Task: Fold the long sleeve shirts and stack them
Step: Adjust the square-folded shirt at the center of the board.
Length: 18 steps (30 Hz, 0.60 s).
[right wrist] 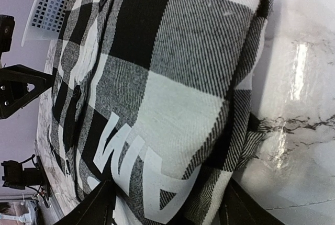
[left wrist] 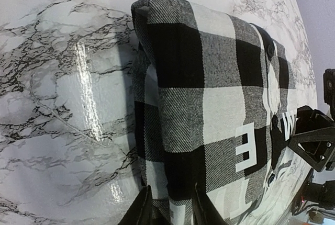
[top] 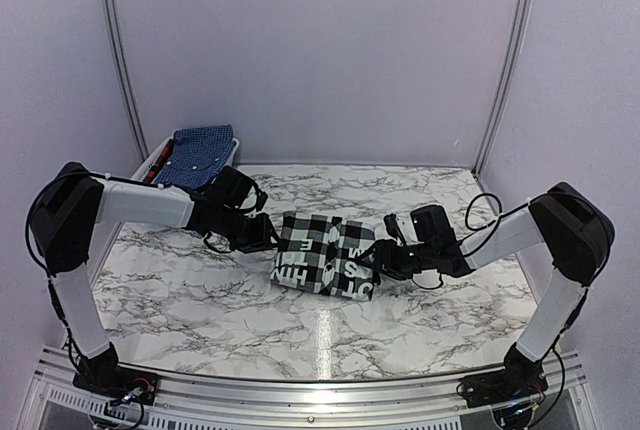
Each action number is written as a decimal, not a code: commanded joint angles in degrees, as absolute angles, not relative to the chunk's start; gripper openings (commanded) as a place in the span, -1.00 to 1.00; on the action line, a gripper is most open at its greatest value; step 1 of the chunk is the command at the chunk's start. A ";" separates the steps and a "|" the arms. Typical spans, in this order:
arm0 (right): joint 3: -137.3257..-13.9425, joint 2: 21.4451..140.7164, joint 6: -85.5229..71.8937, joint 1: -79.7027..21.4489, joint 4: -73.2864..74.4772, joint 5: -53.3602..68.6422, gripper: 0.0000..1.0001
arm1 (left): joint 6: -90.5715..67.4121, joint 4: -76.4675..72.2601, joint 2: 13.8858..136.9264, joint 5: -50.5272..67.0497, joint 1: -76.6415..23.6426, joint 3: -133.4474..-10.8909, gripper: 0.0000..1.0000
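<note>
Marble table (top: 200, 295); left wrist view shows left gripper (left wrist: 171, 189) open at edge of checked shirt (left wrist: 209, 78).

The left arm (top: 140, 205) and right arm (top: 505, 235) share one build: white tubular links between bulky, rounded black joint housings, on black bases (top: 500, 387). Thin black cables (top: 483, 212) loop loosely beside the forearms. The left tool (top: 268, 235) and right tool (top: 378, 262) are black, angular, with triangular bracing.

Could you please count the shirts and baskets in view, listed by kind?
Shirts: 2 (black-and-white checked shirt, blue shirt)
Baskets: 1 (white slotted basket)
Total: 3
</note>
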<state>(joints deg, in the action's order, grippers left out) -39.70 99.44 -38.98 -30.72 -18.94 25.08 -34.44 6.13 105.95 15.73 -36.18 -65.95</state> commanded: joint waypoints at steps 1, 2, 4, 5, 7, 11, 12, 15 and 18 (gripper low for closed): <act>-38.09 101.75 -39.42 -30.28 -16.98 24.95 0.29 | -33.92 7.66 105.29 14.51 -36.74 -67.34 -0.44; -38.00 101.92 -39.50 -30.29 -17.32 25.10 0.27 | -33.93 7.65 105.01 14.62 -36.74 -67.26 -0.41; -37.78 102.24 -39.87 -30.29 -18.04 25.29 0.24 | -33.84 7.69 105.34 14.97 -36.74 -67.10 -0.37; -37.71 102.55 -40.00 -30.31 -18.36 25.42 0.20 | -33.77 7.65 105.63 15.36 -36.74 -67.14 -0.37; -37.48 103.05 -40.43 -30.32 -19.27 25.80 0.12 | -33.58 7.65 106.26 15.71 -36.82 -67.46 -0.36; -37.12 103.62 -41.31 -30.30 -20.92 26.30 -0.05 | -33.16 7.65 107.57 15.64 -36.91 -68.69 -0.37; -37.05 103.64 -41.51 -30.32 -21.26 26.36 -0.10 | -33.00 7.65 108.21 15.64 -36.96 -69.25 -0.37; -37.24 103.53 -41.74 -30.29 -21.59 26.54 -0.24 | -32.61 7.65 110.88 15.50 -37.13 -70.79 -0.40; -37.44 102.93 -41.68 -30.27 -21.23 26.54 -0.33 | -32.49 7.79 112.96 13.77 -37.33 -71.35 -0.48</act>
